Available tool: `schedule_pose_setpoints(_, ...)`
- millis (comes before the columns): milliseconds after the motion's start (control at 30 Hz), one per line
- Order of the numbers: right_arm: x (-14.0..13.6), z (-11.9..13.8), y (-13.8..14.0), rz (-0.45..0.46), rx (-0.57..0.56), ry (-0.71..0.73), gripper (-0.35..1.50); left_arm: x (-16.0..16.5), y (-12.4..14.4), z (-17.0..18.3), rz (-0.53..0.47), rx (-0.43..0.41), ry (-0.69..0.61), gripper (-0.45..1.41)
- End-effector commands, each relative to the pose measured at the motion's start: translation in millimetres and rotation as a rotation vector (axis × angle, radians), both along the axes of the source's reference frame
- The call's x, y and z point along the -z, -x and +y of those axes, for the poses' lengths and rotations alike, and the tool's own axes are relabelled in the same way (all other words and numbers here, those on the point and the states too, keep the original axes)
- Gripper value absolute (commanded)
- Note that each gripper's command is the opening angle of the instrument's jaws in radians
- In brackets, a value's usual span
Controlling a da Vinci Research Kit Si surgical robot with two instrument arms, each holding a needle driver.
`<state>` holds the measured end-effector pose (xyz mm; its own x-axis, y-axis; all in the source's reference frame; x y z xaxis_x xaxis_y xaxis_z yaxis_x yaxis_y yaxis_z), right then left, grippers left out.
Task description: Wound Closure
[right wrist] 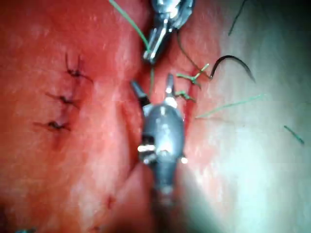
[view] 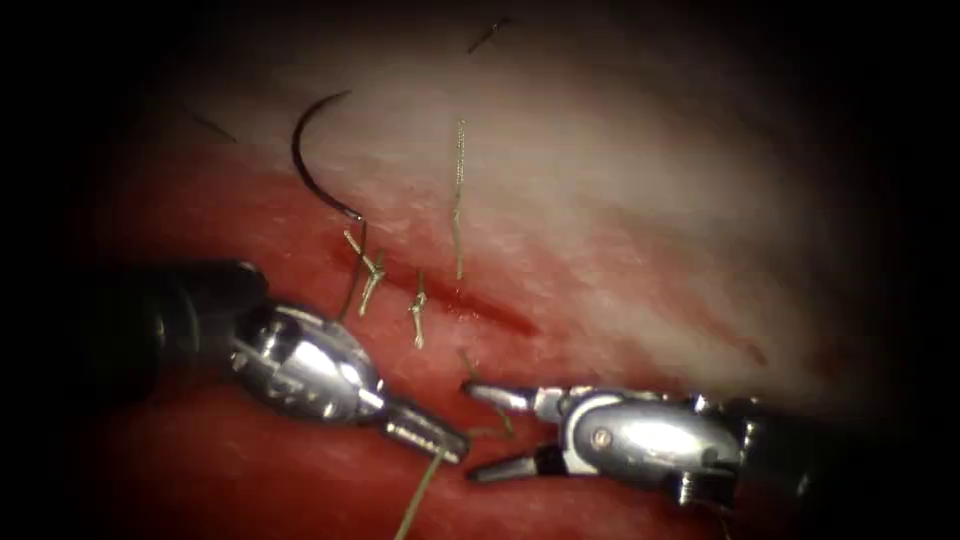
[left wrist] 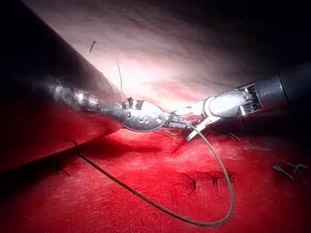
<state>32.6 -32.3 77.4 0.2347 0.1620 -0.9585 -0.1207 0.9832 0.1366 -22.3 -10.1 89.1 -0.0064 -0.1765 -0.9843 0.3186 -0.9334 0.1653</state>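
Note:
The curved needle [view: 305,160] lies free on the pale tissue [view: 620,200], up and to the left of the cut [view: 470,305], held by neither tool. Its thread runs down past the knots [view: 370,270] on the cut. My left gripper [view: 430,432] is shut on the green thread [view: 420,490], which hangs in a long loop [left wrist: 228,194] in the left wrist view. My right gripper [view: 470,432] faces it tip to tip and stands open, holding nothing. A short run of thread [right wrist: 151,80] passes from the left jaws into the gap between the right jaws.
A loose piece of thread [view: 458,200] lies across the pale tissue above the cut. Red fluid covers the tissue around both tools. Three dark older stitches [right wrist: 63,99] sit on the red tissue beside the right tool's shaft.

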Motion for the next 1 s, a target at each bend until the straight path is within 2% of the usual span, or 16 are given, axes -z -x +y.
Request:
schedule_pose_setpoints(33, -0.8, -0.2, -1.5, -0.006, 0.009, -0.006, 0.98, -0.6, 0.5, 0.0, -0.001, -0.001, 0.001, -0.45)
schedule_pose_setpoints(67, -0.9, -0.3, -1.7, -0.016, 0.013, -0.024, 0.93, -0.6, 0.5, 0.0, -0.001, -0.002, 0.001, -0.45)
schedule_pose_setpoints(133, -1.2, -0.6, -2.2, -0.034, 0.022, -0.061, 0.69, -0.6, 0.6, -0.1, -0.001, -0.002, 0.001, -0.45)
schedule_pose_setpoints(233, -1.2, -0.3, -2.1, -0.039, 0.015, -0.092, 0.27, -0.7, 0.6, -0.2, 0.000, -0.002, 0.002, -0.45)
schedule_pose_setpoints(300, -0.9, 0.0, -1.5, -0.036, 0.016, -0.101, -0.35, -0.8, 0.6, -0.2, 0.004, -0.006, 0.003, -0.45)
schedule_pose_setpoints(633, -0.6, 1.4, 1.1, -0.039, 0.001, -0.147, -0.35, -1.2, 0.5, 0.1, 0.009, -0.017, 0.004, -0.45)
schedule_pose_setpoints(667, -0.8, 1.5, 1.2, -0.043, -0.002, -0.147, -0.35, -1.2, 0.5, 0.1, 0.016, -0.018, -0.013, -0.10)
schedule_pose_setpoints(700, -0.9, 1.8, 1.3, -0.045, -0.004, -0.147, -0.35, -1.2, 0.4, 0.2, 0.025, -0.019, -0.035, 0.47)
schedule_pose_setpoints(733, -1.2, 2.1, 1.4, -0.046, -0.009, -0.154, -0.35, -1.2, 0.4, 0.2, 0.040, -0.009, -0.055, 0.88)
schedule_pose_setpoints(800, -1.8, 2.6, 1.5, -0.050, -0.015, -0.160, -0.35, -1.0, 0.2, 0.4, 0.064, 0.010, -0.066, 1.16)
schedule_pose_setpoints(867, -2.5, 3.3, 1.7, -0.055, -0.023, -0.167, -0.35, -0.8, 0.1, 0.7, 0.083, 0.058, -0.058, 1.30)
schedule_pose_setpoints(933, -3.2, 4.0, 2.0, -0.060, -0.030, -0.174, -0.35, -0.6, -0.2, 0.8, 0.087, 0.098, -0.050, 1.20)
schedule_pose_setpoints(1000, -3.8, 4.8, 2.5, -0.063, -0.037, -0.187, -0.35, -0.5, -0.5, 0.7, 0.080, 0.098, -0.022, 1.13)
